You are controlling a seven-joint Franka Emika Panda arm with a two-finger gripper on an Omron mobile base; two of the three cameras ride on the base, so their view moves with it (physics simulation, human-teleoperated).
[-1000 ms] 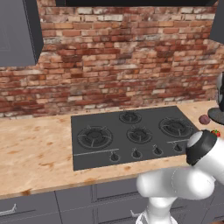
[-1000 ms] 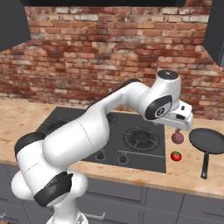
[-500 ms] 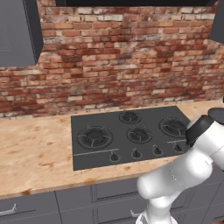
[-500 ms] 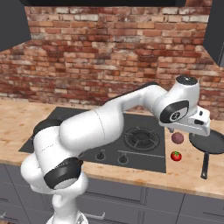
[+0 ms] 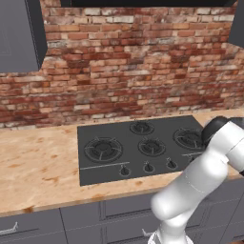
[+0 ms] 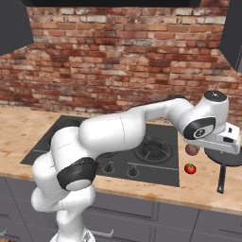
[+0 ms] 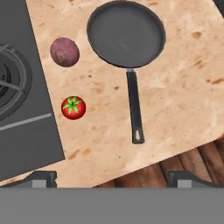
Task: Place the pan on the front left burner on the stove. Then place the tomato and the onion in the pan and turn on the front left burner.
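Note:
The dark grey pan [image 7: 126, 35] lies on the wooden counter right of the stove [image 7: 22, 131], its thin handle [image 7: 134, 105] pointing toward the counter's front edge. The dull purple onion [image 7: 64, 51] and the bright red tomato [image 7: 73, 107] rest on the counter between the pan and the stove. My gripper [image 7: 113, 178] hovers above them, open and holding nothing. From the right base view, the hand hides part of the pan [image 6: 229, 159], with the onion [image 6: 191, 150] and tomato [image 6: 190, 168] just left of it. The front left burner [image 5: 103, 148] is bare.
A row of small knobs [image 5: 147, 167] runs along the stove's front edge. The counter ends just in front of the pan's handle, with wooden floor [image 7: 192, 162] below. A brick wall [image 5: 133, 71] backs the counter, and dark cabinets [image 5: 19, 33] hang above.
The arm has swung further right, carrying the hand from above the onion to above the pan. The jaws stayed open. The pan, onion and tomato have not moved.

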